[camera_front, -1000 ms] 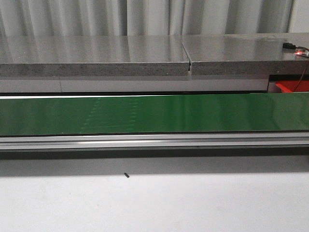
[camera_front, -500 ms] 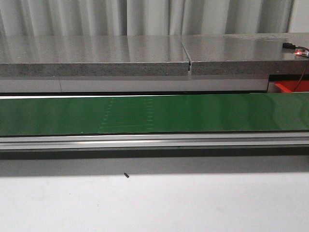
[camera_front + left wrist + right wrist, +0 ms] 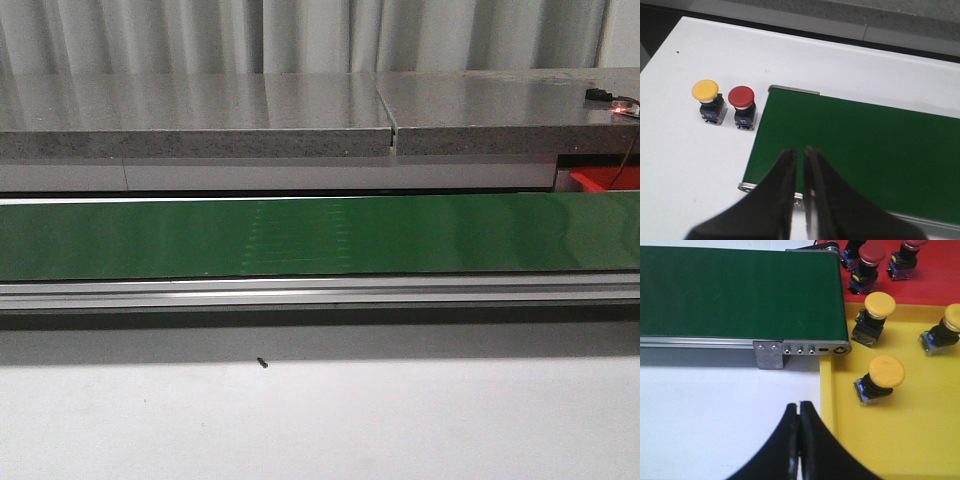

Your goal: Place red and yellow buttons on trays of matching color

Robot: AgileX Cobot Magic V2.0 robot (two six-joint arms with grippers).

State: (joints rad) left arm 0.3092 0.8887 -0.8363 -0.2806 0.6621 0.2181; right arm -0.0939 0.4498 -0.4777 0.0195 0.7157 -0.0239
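Observation:
In the left wrist view a yellow button (image 3: pixel 705 90) and a red button (image 3: pixel 741 95) stand upright side by side on the white table, just off the end of the green conveyor belt (image 3: pixel 865 145). My left gripper (image 3: pixel 799 152) hovers over that belt end, shut and empty, apart from both buttons. In the right wrist view the yellow tray (image 3: pixel 890 440) holds three yellow buttons (image 3: pixel 886 371), and the red tray (image 3: pixel 935 285) behind it holds red buttons (image 3: pixel 872 254). My right gripper (image 3: pixel 799 406) is shut and empty over the white table beside the yellow tray's rim.
The green belt (image 3: pixel 320 235) runs across the whole front view with an aluminium rail (image 3: pixel 320 292) below it and a grey stone ledge (image 3: pixel 200 130) behind. A corner of the red tray (image 3: pixel 600 180) shows at the far right. A small dark speck (image 3: pixel 262 363) lies on the table.
A faint ribbed patch on the green belt has drifted to the right across the front view. Nothing else there has moved, and no arm shows.

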